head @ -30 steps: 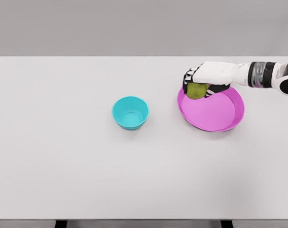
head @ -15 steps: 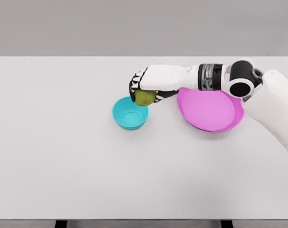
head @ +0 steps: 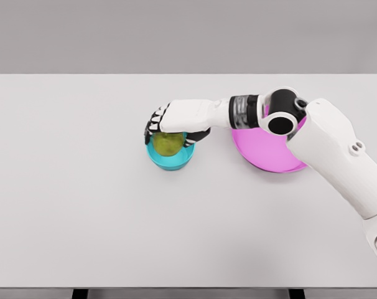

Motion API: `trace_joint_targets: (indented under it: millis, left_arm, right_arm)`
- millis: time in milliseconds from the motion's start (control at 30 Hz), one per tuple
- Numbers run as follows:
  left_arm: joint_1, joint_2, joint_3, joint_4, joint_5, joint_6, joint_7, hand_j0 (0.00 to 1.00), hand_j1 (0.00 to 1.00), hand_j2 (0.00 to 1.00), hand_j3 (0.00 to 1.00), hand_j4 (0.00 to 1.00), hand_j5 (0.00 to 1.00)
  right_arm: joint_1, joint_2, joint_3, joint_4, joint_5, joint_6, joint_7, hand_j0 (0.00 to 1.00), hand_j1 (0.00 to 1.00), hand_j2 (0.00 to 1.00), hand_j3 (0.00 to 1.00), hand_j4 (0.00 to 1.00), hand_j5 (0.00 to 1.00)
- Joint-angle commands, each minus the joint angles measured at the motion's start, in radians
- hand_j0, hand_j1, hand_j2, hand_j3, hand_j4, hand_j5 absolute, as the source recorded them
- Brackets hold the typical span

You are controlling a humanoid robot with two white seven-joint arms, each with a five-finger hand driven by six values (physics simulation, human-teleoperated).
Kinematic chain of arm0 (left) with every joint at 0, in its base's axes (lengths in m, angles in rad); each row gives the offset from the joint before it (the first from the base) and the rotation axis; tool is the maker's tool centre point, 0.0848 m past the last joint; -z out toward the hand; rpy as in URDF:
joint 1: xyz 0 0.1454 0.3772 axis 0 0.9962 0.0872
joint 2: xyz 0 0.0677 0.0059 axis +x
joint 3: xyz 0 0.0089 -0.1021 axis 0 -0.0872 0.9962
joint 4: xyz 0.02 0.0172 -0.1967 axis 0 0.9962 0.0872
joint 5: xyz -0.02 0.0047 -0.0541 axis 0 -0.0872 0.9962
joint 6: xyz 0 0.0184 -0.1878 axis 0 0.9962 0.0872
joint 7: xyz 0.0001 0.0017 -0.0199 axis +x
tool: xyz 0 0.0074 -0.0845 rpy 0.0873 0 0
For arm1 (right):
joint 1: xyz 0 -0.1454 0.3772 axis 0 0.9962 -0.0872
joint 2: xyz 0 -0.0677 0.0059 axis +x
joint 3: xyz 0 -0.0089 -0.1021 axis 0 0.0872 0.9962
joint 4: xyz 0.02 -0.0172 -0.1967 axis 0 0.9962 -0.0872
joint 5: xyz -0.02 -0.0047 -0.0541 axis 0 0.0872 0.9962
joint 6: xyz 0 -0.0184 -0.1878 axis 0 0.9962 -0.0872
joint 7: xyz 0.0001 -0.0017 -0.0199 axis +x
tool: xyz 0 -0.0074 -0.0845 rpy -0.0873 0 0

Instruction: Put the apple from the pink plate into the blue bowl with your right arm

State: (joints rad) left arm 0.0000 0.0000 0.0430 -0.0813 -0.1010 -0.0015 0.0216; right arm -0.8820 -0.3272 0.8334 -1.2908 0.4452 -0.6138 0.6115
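I see the bowl (head: 170, 159) just left of frame centre on the table (head: 83, 205), the apple (head: 168, 144) inside it, my right hand (head: 174, 121) over both, the plate (head: 263, 149) right of the bowl, partly behind my forearm.

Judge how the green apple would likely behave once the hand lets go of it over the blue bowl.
The apple is round, so it would probably roll, but it sits within the blue bowl, whose walls should contain it. It looks rigid, holding its shape under the right hand. The bowl is small, so a sideways nudge might shift it.
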Motion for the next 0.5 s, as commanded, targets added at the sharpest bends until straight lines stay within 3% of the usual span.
trace_joint_targets:
  millis: [0,100,267,333,400,433,467]
  left_arm:
    - [0.000,0.000,0.000,0.000,0.000,0.000,0.000,1.00,1.00,1.00,1.00,1.00,1.00]
    - [0.000,0.000,0.000,0.000,0.000,0.000,0.000,1.00,1.00,1.00,1.00,1.00,1.00]
    - [0.000,0.000,0.000,0.000,0.000,0.000,0.000,1.00,1.00,1.00,1.00,1.00,1.00]
    - [0.000,0.000,0.000,0.000,0.000,0.000,0.000,1.00,1.00,1.00,1.00,1.00,1.00]
    - [0.000,0.000,0.000,0.000,0.000,0.000,0.000,1.00,1.00,1.00,1.00,1.00,1.00]
    - [0.000,0.000,0.000,0.000,0.001,0.000,0.000,1.00,1.00,1.00,1.00,1.00,1.00]
    - [0.000,0.000,0.000,0.000,0.000,0.000,0.000,1.00,1.00,1.00,1.00,1.00,1.00]
  right_arm:
    - [0.000,0.002,0.001,0.001,-0.005,0.003,-0.001,1.00,1.00,1.00,1.00,1.00,1.00]
    - [-0.012,-0.010,-0.010,-0.028,0.000,0.003,-0.001,1.00,1.00,1.00,1.00,1.00,1.00]
    - [-0.002,-0.245,-0.212,-0.219,-0.016,0.003,-0.001,1.00,1.00,1.00,1.00,1.00,1.00]
    - [0.097,-0.384,-0.339,-0.228,-0.017,0.003,-0.001,1.00,1.00,1.00,1.00,1.00,1.00]
    - [0.166,-0.463,-0.418,-0.226,-0.049,0.003,-0.001,1.00,1.00,1.00,1.00,1.00,1.00]
    - [0.244,-0.434,-0.536,-0.228,-0.063,0.003,-0.001,1.00,1.00,1.00,1.00,1.00,1.00]
    - [0.350,-0.352,-0.680,-0.232,-0.063,0.003,-0.001,1.00,1.00,1.00,1.00,1.00,1.00]
